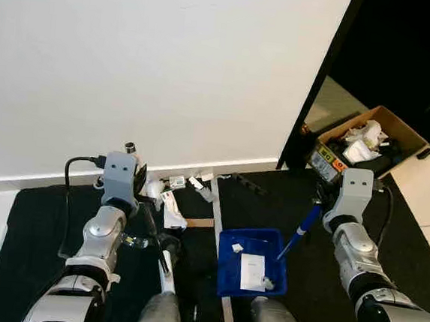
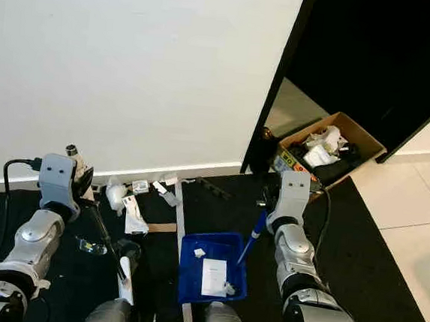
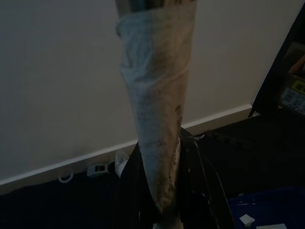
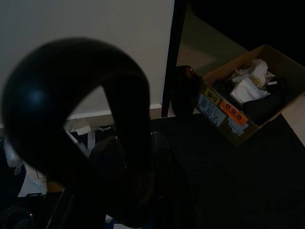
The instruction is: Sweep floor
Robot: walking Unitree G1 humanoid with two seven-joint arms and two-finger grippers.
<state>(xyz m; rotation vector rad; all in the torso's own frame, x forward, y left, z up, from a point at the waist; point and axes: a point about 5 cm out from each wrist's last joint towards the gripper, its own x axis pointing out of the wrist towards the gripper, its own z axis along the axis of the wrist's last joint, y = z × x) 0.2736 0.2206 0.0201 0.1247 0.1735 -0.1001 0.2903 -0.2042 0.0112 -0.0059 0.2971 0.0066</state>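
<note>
Paper scraps lie in the blue dustpan (image 1: 254,263), whose handle is clamped by the right gripper (image 1: 321,204). A broom (image 1: 155,239) is clamped by the left gripper (image 1: 141,191). Box (image 1: 367,144) labels are unreadable.

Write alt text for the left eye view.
A blue dustpan holding paper scraps sits on a black mat, its handle at the right hand. The left hand holds a broom near litter along the white wall.
</note>
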